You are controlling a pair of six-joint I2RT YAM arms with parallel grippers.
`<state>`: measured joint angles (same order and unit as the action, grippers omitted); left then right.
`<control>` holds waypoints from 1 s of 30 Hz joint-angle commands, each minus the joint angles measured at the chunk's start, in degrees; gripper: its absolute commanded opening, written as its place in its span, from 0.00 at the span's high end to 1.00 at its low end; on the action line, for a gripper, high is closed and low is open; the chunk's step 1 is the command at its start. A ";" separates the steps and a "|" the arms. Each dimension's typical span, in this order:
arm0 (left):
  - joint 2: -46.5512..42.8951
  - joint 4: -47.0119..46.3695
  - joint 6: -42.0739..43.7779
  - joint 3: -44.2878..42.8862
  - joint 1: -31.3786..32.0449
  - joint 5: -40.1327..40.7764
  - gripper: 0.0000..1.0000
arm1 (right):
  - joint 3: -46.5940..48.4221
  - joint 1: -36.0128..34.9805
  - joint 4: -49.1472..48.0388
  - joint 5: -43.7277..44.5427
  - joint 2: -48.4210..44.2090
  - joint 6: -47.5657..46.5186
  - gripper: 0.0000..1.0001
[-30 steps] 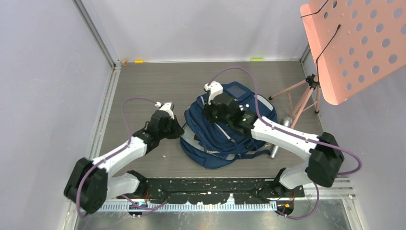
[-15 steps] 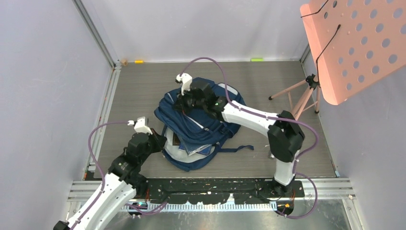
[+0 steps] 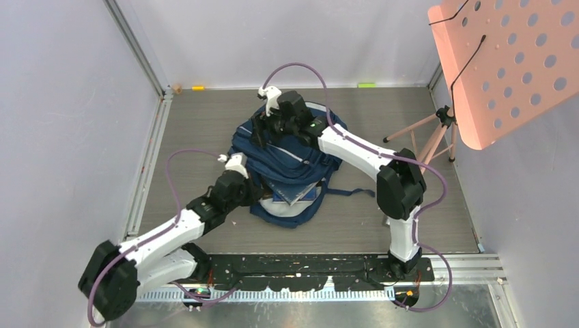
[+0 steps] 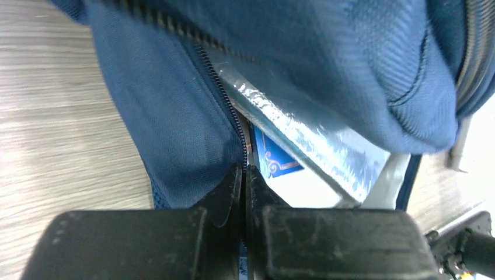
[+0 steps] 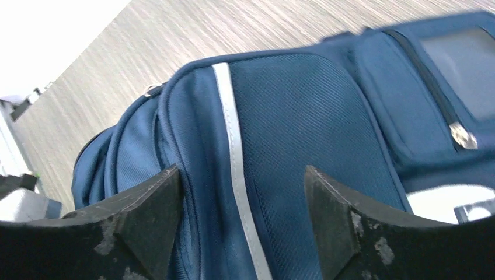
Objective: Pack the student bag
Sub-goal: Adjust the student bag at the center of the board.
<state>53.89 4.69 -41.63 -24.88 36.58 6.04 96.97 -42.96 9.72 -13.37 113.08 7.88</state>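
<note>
1 student bag (image 3: 290,164), lying around the middle of the desk (image 3: 205,123), a little toward the far edge, mouth unzipped toward the near edge. Inside the mouth: a blue-and-white book cover (image 4: 280,160) under a clear glossy sleeve. Left gripper (image 4: 244,175) at the near-left side of the bag, clenched tight on the zipper edge, zipper teeth running straight into the seam between the fingers. Right gripper (image 5: 240,175) over the far end of the bag, released, fingers spread wide to either side of a white reflective stripe (image 5: 233,140), grasping nothing; cannot tell whether touching the fabric. 1 loose strap (image 3: 348,192) trailing toward the right edge. Near the far-right corner, a pink perforated board (image 3: 505,61) on a tripod (image 3: 430,137).
</note>
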 commanded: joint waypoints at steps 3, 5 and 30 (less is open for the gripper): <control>12.84 -17.99 -4.45 -7.73 10.93 -4.31 1.00 | -6.42 2.79 11.30 23.72 -19.96 10.31 0.17; 17.76 -19.89 -5.04 -10.30 13.42 -4.87 1.00 | -10.94 2.84 14.47 28.07 -25.80 13.14 0.16; -1.23 34.24 15.93 -21.88 -6.76 -35.75 0.06 | -43.77 2.80 21.73 34.40 -57.70 42.22 0.12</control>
<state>56.27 27.97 -31.51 -43.62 37.69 -19.84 56.29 -39.99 33.93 20.40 59.00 40.03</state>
